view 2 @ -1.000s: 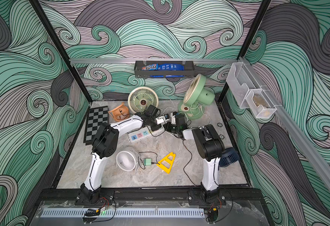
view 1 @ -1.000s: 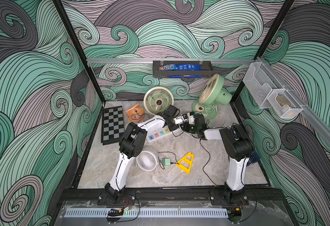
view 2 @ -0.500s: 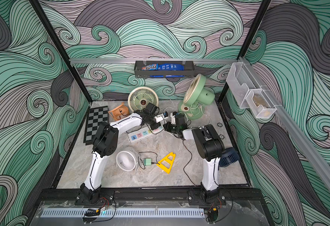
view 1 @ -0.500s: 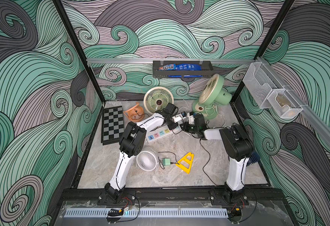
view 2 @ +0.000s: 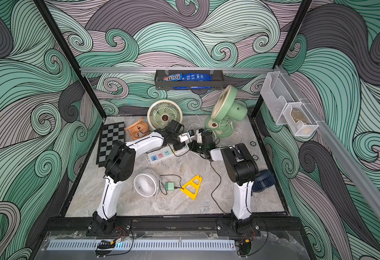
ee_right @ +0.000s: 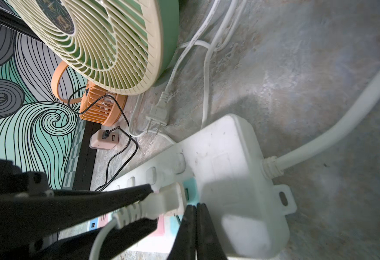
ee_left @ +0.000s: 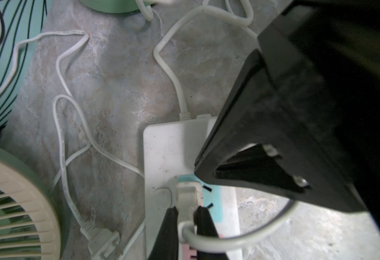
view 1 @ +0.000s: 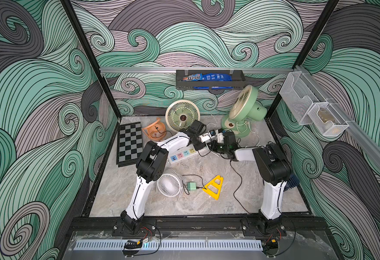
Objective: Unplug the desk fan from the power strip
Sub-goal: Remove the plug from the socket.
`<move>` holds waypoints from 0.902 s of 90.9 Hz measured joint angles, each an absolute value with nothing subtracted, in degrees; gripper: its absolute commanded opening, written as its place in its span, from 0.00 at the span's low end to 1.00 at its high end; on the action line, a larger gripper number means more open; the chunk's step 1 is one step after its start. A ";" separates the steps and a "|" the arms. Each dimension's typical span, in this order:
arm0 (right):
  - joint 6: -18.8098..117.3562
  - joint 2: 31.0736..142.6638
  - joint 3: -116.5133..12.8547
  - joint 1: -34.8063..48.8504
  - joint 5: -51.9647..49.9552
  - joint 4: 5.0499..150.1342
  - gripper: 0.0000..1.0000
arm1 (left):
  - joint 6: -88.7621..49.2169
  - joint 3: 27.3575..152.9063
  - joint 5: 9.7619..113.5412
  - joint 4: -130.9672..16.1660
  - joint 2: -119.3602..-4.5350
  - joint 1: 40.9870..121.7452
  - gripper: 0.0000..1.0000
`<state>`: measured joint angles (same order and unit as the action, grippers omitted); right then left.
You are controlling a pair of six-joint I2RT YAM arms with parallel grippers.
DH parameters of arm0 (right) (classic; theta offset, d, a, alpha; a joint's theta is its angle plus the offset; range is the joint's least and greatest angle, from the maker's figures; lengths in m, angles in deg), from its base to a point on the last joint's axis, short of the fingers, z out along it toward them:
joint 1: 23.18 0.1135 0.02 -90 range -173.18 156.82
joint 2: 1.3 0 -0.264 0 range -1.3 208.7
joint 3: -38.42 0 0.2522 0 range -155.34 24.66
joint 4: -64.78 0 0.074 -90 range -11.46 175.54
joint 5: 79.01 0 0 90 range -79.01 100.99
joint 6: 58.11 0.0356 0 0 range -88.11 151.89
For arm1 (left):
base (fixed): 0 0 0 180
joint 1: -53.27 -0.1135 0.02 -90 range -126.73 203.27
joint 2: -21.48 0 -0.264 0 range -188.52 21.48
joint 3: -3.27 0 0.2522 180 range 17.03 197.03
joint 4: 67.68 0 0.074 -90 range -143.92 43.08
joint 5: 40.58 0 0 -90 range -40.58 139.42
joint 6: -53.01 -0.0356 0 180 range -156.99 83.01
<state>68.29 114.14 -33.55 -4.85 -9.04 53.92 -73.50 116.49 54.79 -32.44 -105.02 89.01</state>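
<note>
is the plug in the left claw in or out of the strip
In, as far as shows: the white plug, clamped in the left claw, sits face against a teal socket on the power strip; no prongs show.

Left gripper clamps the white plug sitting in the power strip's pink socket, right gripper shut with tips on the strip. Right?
Not pink: the left wrist view shows the left gripper clamping the white plug at the power strip's teal socket. The rest holds.
</note>
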 measured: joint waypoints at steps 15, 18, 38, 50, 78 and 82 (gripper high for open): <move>68.31 114.16 -33.53 -4.83 -9.04 53.81 0.10 | -73.33 117.78 53.65 -31.13 -105.08 89.01 0.00; 68.31 114.16 -33.53 -4.81 -9.02 53.81 0.10 | -73.02 118.37 54.00 -30.52 -105.12 88.86 0.00; 68.29 114.16 -33.58 -4.81 -9.04 53.88 0.10 | -70.05 120.92 57.11 -28.18 -105.12 87.57 0.00; 68.20 114.08 -34.34 -4.81 -9.06 55.28 0.10 | -68.48 121.97 58.68 -26.98 -105.12 87.13 0.00; 66.59 108.98 -35.72 -5.88 -9.04 65.22 0.15 | -66.16 123.55 59.12 -26.70 -105.12 87.13 0.00; 66.39 107.21 -35.72 -6.54 -9.06 66.14 0.17 | -65.75 123.88 59.12 -26.65 -105.12 87.13 0.00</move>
